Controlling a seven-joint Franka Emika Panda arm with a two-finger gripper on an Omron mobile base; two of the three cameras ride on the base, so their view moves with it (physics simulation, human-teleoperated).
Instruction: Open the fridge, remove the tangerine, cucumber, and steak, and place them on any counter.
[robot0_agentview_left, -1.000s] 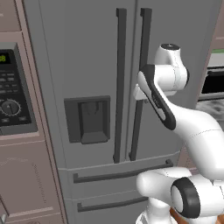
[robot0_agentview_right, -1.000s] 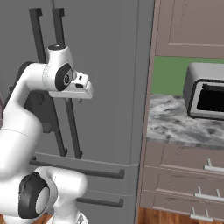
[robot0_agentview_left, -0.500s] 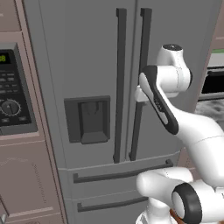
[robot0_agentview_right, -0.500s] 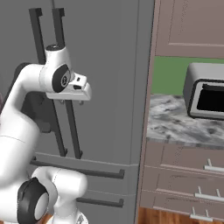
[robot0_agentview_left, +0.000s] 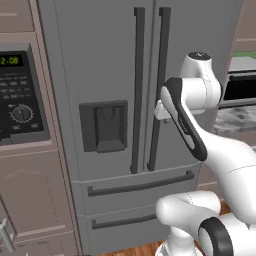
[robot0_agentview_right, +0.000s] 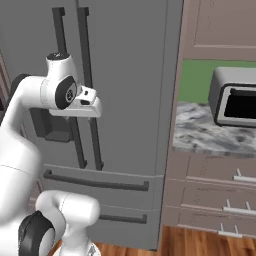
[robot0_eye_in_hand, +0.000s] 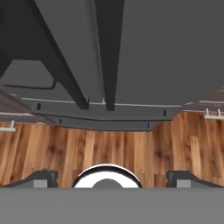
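The grey fridge (robot0_agentview_left: 110, 65) (robot0_agentview_right: 130, 60) (robot0_eye_in_hand: 166, 48) stands with both doors closed. My gripper (robot0_agentview_left: 159, 107) (robot0_agentview_right: 93, 106) (robot0_eye_in_hand: 112, 177) hovers just in front of the right door's long dark handle (robot0_agentview_left: 159, 85) (robot0_agentview_right: 89, 85) (robot0_eye_in_hand: 109, 52), at mid height. In the hand view its fingertips (robot0_eye_in_hand: 41, 177) stand wide apart, open, with nothing between them. The handle runs away above them, clear of both tips. The tangerine, cucumber and steak are hidden. The marbled counter (robot0_agentview_right: 210, 135) (robot0_agentview_left: 240, 117) lies to the right of the fridge.
A toaster oven (robot0_agentview_right: 235, 97) sits on the counter, over taupe drawers (robot0_agentview_right: 220, 195) with silver handles. A built-in oven with a black control panel (robot0_agentview_left: 20, 100) stands to the fridge's left. Two fridge drawers (robot0_agentview_left: 135, 200) are below the doors, above a wooden floor (robot0_eye_in_hand: 109, 148).
The arm has shifted slightly to the right in the left base view, with the hand still by the right handle. The fridge doors have not moved.
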